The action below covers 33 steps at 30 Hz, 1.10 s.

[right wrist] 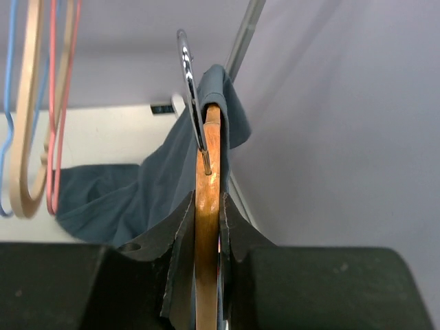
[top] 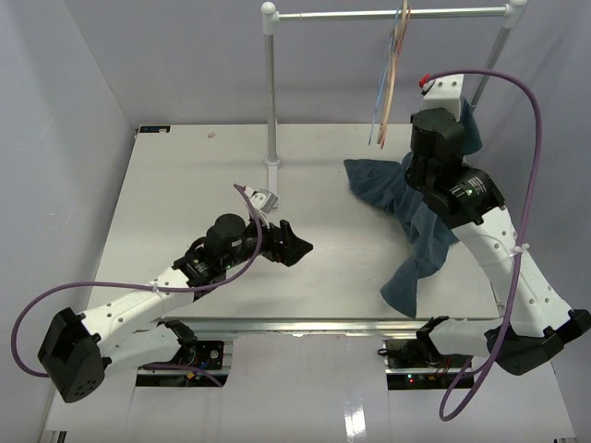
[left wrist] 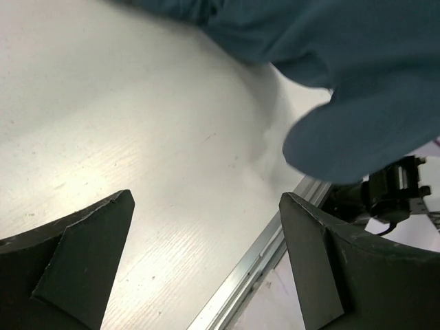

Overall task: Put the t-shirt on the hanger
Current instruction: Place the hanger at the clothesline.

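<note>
the white table (top: 185,185) spreads below both grippers, and the metal rack (top: 388,14) stands at its far side, its rail above and ahead of the right gripper (right wrist: 205,201). the t-shirt (top: 423,247) is partly lifted: one part hangs over the far upper end of the hanger (right wrist: 206,172), just beyond the right fingertips, while the rest falls down and to that gripper's left onto the table and trails back under the right arm toward the near edge. the right gripper is clamped on the wooden hanger, one finger pressed to each flat side, holding it edge-on and raised. the left gripper (left wrist: 206,206) is low over the table with its jaws spread wide and nothing between them; a fold of the shirt lies ahead of it, apart from both fingers. thin blue, tan and pink hangers (right wrist: 31,137) hang from the rail to the right gripper's left. the metal hook (right wrist: 189,89) rises from the wooden hanger just past the fingertips.
</note>
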Tool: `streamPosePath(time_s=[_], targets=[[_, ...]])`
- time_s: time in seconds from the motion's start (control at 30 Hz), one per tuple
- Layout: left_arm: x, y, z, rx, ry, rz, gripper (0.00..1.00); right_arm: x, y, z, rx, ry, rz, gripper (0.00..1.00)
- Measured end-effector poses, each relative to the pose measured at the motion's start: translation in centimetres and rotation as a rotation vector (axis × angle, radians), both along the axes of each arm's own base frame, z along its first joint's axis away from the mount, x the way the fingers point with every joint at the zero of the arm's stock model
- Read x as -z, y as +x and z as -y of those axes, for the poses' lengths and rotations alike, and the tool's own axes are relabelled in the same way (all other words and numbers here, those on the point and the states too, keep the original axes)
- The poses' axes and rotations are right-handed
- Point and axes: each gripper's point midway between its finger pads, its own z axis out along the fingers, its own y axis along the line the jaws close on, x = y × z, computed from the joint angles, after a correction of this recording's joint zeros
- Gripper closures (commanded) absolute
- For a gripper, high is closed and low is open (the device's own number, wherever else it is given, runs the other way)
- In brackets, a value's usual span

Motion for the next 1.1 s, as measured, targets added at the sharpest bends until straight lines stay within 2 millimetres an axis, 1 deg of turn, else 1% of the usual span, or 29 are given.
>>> streamPosePath(time_s=[0.07,0.17,0.27,0.4,0.5,0.6,0.77,0.9,0.97,1.1], targets=[[1.2,-0.2,0.1,0.009,0.025,-0.008,0.02,-1.2,0.4,0.2,-0.004,0.008,0.041,0.92],[2.5,-0.7,0.1,0.022,0.048,-0.01,0.02,-1.8,1.2,0.3,-0.014,0.01,0.064,0.92],[3.7,-1.4,0.1,0.037,0.057,-0.003,0.02,-1.3,2.9,0.1,-0.03,0.009,0.058,0.92],[5.2,-2.4,-0.6,0.047,0.067,0.004,0.02,0.4,6.1,0.0,-0.04,0.002,0.032,0.92],[5.3,-2.5,-0.9,0.044,0.065,0.021,0.02,1.4,8.6,0.4,-0.047,0.007,0.01,0.92],[5.0,-2.5,-0.8,0.047,0.059,0.036,0.02,1.4,10.6,1.0,-0.042,0.02,0.011,0.92],[5.0,-2.6,-0.7,0.051,0.059,0.038,0.02,0.6,12.7,3.1,-0.076,0.104,0.052,0.92],[5.3,-2.9,-0.5,0.067,0.062,0.031,0.02,-0.6,14.5,4.7,-0.098,0.146,0.09,0.92],[5.4,-3.1,-0.3,0.078,0.064,0.026,0.02,-1.0,15.4,5.2,-0.118,0.162,0.105,0.92],[5.4,-3.5,-0.1,0.097,0.059,0.021,0.02,-0.3,16.8,5.3,-0.207,0.218,0.098,0.92]])
